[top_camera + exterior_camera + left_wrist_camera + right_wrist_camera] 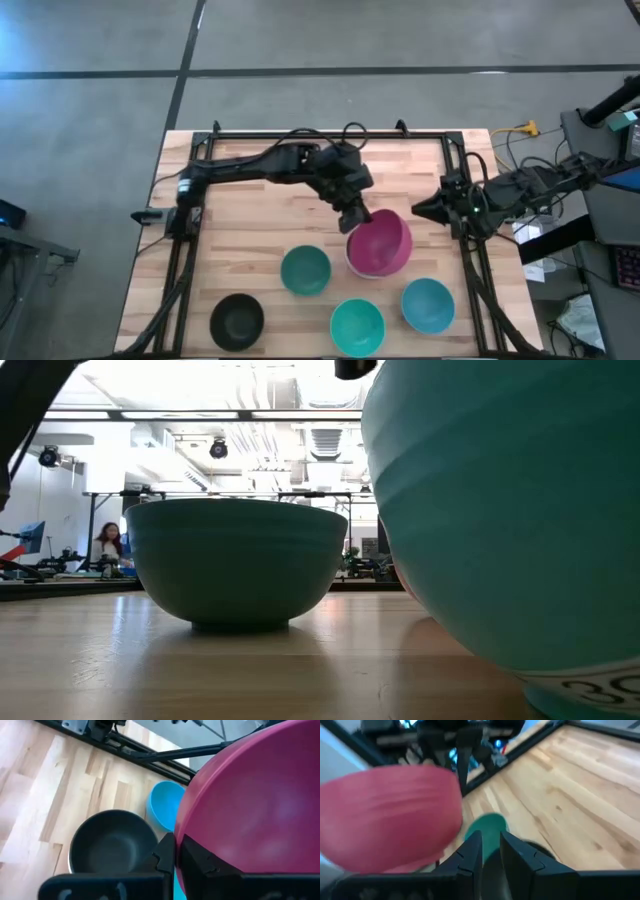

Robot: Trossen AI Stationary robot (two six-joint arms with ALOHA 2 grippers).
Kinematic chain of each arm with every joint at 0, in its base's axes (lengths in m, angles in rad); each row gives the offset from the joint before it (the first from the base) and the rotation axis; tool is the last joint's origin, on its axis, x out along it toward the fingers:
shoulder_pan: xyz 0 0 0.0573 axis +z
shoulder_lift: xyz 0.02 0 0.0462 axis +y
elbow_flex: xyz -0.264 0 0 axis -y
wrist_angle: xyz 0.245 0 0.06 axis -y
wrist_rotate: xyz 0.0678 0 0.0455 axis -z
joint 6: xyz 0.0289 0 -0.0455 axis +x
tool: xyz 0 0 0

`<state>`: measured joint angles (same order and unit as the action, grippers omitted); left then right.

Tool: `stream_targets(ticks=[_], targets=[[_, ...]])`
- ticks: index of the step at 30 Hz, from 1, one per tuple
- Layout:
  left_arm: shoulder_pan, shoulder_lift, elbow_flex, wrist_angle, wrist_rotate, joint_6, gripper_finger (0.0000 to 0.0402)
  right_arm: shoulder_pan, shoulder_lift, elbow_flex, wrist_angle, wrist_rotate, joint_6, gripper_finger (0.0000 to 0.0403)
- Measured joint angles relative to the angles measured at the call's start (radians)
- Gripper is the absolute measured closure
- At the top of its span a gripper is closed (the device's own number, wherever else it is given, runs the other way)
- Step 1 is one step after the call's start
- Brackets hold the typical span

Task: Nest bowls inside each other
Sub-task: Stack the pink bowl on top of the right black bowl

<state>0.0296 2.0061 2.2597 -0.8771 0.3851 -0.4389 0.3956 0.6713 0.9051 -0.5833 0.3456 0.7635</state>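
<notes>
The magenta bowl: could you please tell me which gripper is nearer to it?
Left. The left gripper is shut on the magenta bowl's rim; the right gripper waits apart, beside the table's right edge.

The left arm reaches from the frame's left to its centre, its gripper [357,221] clamped on the magenta bowl's [385,243] rim, while the right gripper [420,208] waits at mid-right, fingers slightly parted.
</notes>
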Motion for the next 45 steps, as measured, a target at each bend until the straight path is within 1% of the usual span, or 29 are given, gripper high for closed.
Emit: stream_targets(ticks=[4, 7, 11, 15, 17, 21, 25, 29, 39, 45], targets=[[0.01, 0.065, 0.054, -0.052, 0.0, -0.032, 0.0402, 0.036, -0.012, 0.0, -0.083, 0.014, 0.001, 0.0339], [0.021, 0.106, 0.069, -0.104, -0.005, -0.067, 0.0402, 0.038, -0.018, 0.0, -0.139, 0.019, -0.004, 0.0339], [0.029, 0.149, 0.069, -0.171, -0.046, -0.086, 0.0401, 0.039, -0.023, 0.0, -0.225, 0.022, -0.012, 0.0339], [0.03, 0.188, 0.064, -0.224, -0.1, -0.134, 0.0401, 0.039, -0.032, 0.0, -0.321, 0.022, -0.011, 0.0339], [0.03, 0.203, 0.064, -0.231, -0.109, -0.166, 0.0401, 0.039, -0.037, 0.0, -0.347, 0.022, -0.007, 0.0339], [0.027, 0.214, 0.063, -0.227, -0.158, -0.211, 0.0401, 0.039, -0.053, 0.0, -0.356, 0.022, -0.012, 0.0339], [0.026, 0.215, 0.047, -0.224, -0.186, -0.241, 0.0401, 0.039, -0.071, 0.0, -0.356, 0.022, -0.031, 0.0339], [0.021, 0.215, 0.026, -0.224, -0.182, -0.285, 0.0401, 0.039, -0.09, 0.0, -0.358, 0.021, -0.04, 0.0339], [-0.008, 0.215, 0.023, -0.223, -0.177, -0.331, 0.0401, 0.039, -0.124, -0.01, -0.388, 0.021, -0.046, 0.0339], [-0.019, 0.215, -0.026, -0.224, -0.18, -0.341, 0.0401, 0.039, -0.133, -0.039, -0.386, 0.021, -0.026, 0.0339]])
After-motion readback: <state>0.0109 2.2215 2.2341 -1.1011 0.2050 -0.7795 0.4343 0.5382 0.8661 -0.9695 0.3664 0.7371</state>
